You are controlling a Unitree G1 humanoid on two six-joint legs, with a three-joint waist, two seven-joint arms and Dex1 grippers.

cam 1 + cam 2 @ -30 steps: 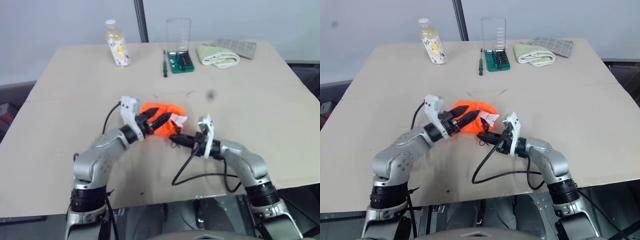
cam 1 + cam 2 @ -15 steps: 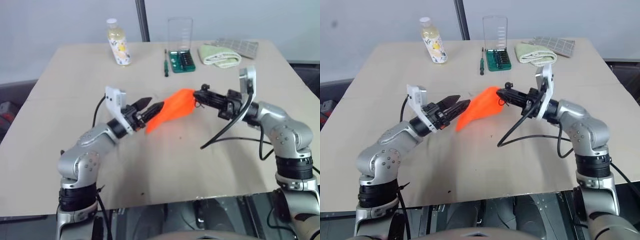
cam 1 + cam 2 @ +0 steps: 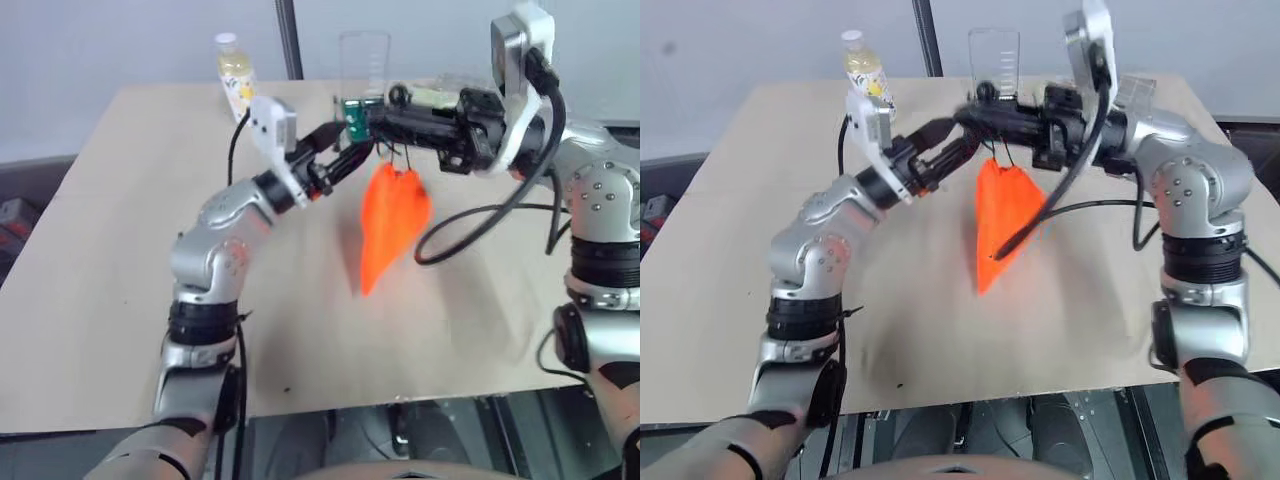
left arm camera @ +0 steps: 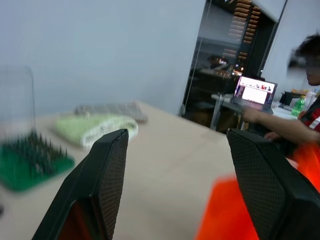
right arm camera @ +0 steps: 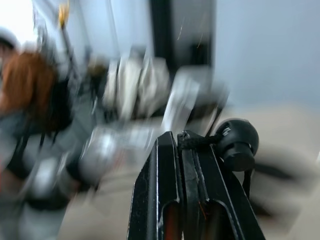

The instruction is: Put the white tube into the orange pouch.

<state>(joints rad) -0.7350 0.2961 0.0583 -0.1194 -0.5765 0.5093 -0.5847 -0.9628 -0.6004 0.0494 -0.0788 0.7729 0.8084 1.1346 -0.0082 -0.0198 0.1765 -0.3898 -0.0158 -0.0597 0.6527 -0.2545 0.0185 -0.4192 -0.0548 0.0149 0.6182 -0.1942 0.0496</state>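
Note:
The orange pouch (image 3: 392, 215) hangs in the air above the table, its mouth uppermost and its pointed corner down. My right gripper (image 3: 375, 118) points left and is shut on the thin black cord (image 5: 200, 142) at the pouch's mouth, beside a black bead (image 5: 237, 145). My left gripper (image 3: 345, 150) is open just left of the pouch's top, with nothing between its fingers (image 4: 107, 175). An edge of the pouch (image 4: 225, 215) shows low between them. The white tube is hidden.
Along the table's far edge (image 3: 150, 90) stand a yellowish bottle (image 3: 232, 75), a green bit set (image 3: 352, 110) with a clear lid (image 3: 362, 60), and a rolled pale-green towel (image 4: 95, 127). A person (image 4: 300, 115) sits at a laptop beyond the table.
Both arms have risen. The pouch, which slanted between the two grippers half a second ago, now hangs straight down from the right one. The left gripper has moved up beside its mouth.

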